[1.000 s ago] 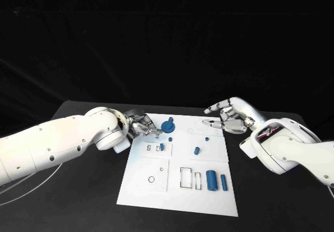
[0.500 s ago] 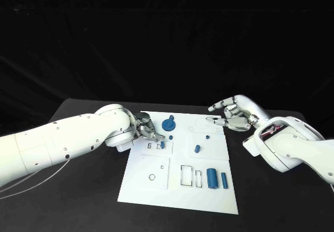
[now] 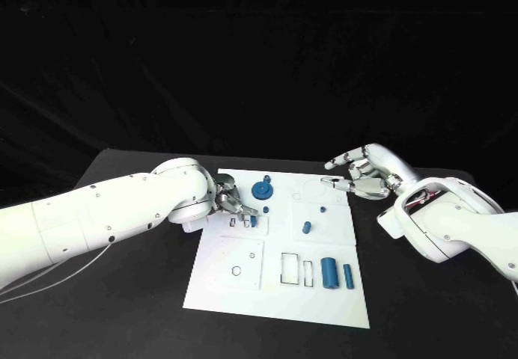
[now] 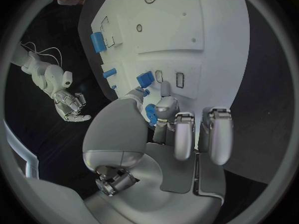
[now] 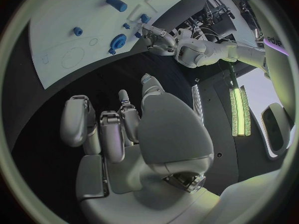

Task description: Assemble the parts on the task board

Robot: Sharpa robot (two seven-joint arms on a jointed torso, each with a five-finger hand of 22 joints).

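Your left hand [image 3: 230,202] is at the board's left edge, about seven o'clock from the blue gear [image 3: 260,192]. In the left wrist view its thumb and a fingertip [image 4: 165,90] are near a small blue part [image 4: 144,78] beside the small rectangular slots [image 4: 180,79] of the task board [image 3: 227,292], with the other fingers curled back. I judge the step in hand to be reaching to grasp this piece. The next move calls for closing thumb and finger on the part without dragging it sideways.

Your right hand [image 3: 361,176] hovers off the board's far right corner, at roughly two o'clock from the board's centre, fingers loosely curled and apart, holding nothing.

Counting from the head view, you have:
- one task board, white, in the middle of the black table [image 3: 119,299];
- one gear with a knob [image 3: 266,179] just beyond it;
- one short peg [image 3: 305,227] near the centre;
- two small dots [image 3: 322,218] of blue, one toward one o'clock from that peg and one by the gear;
- two cylinders near the close right corner, a thick cylinder [image 3: 328,272] and a thin cylinder [image 3: 347,275] side by side;
- one part on the board by your left hand.

That makes about eight blue pieces, though the smallest are hard to make out.
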